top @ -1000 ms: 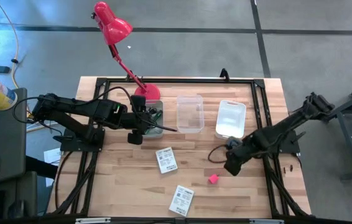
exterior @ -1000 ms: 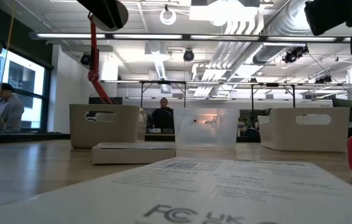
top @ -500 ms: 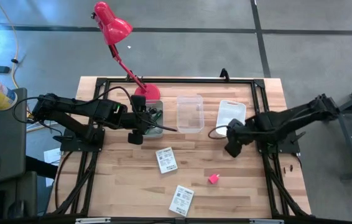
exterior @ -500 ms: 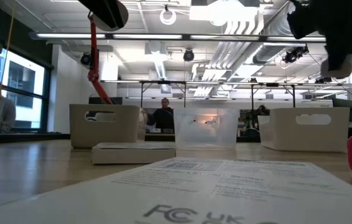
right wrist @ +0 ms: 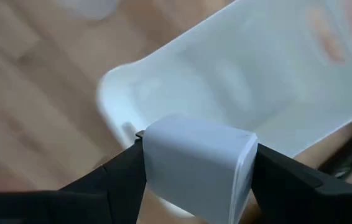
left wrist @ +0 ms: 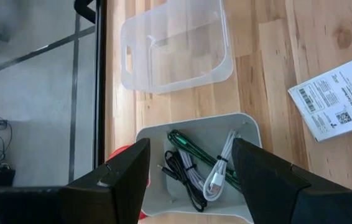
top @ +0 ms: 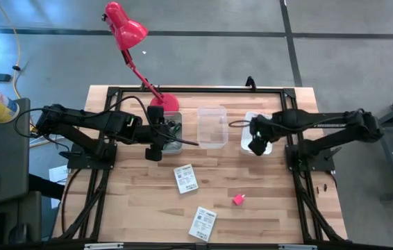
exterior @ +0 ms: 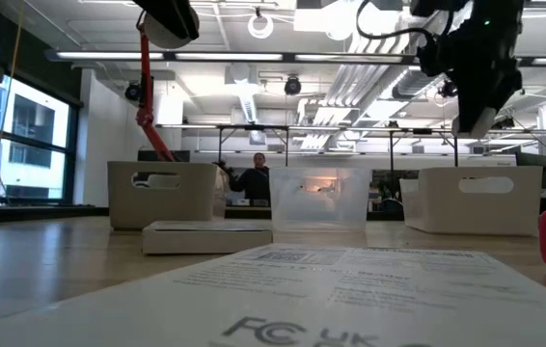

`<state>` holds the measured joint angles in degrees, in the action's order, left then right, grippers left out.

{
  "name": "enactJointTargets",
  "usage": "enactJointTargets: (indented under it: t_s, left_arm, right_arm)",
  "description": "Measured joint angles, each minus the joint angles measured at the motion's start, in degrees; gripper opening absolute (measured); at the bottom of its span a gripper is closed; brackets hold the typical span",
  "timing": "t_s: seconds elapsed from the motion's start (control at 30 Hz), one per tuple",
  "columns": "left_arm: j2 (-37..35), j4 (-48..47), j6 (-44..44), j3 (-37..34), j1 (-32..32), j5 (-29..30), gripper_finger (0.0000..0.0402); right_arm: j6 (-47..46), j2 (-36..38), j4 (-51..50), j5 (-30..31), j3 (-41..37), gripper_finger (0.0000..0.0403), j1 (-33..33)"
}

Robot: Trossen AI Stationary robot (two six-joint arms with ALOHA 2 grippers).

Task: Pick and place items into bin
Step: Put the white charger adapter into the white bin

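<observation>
The right claw (top: 257,146) has swung from the counter (top: 141,208) up over the white bin (top: 266,123), clamped on the white cube (right wrist: 194,168) between its fingers.

Red desk lamp (top: 128,42), wooden table (top: 141,208)

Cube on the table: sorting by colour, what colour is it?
Pink cube; the high view shows it best.

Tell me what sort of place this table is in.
Probably an open workshop or robotics lab. The low view shows exposed ducts and strip lights overhead, with more benches and people behind. From above, a framed wooden table stands on bare concrete floor, a red lamp at its edge.
</observation>
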<state>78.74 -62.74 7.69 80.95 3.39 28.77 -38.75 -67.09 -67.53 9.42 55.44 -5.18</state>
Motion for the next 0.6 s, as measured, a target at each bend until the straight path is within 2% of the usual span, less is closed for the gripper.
enactJointTargets:
  t_s: [0.37,0.6]
  left_arm:
    - [0.00,0.15,-0.58,0.00,0.01,0.00,0.0216]
    - [0.00,0.87,-0.62,0.00,-0.01,0.62,0.0216]
  right_arm:
    - [13.58,-0.02,1.92,2.48,0.00,0.0245,-13.59]
    - [18.17,-2.28,7.79,2.39,0.00,0.0245,-18.65]
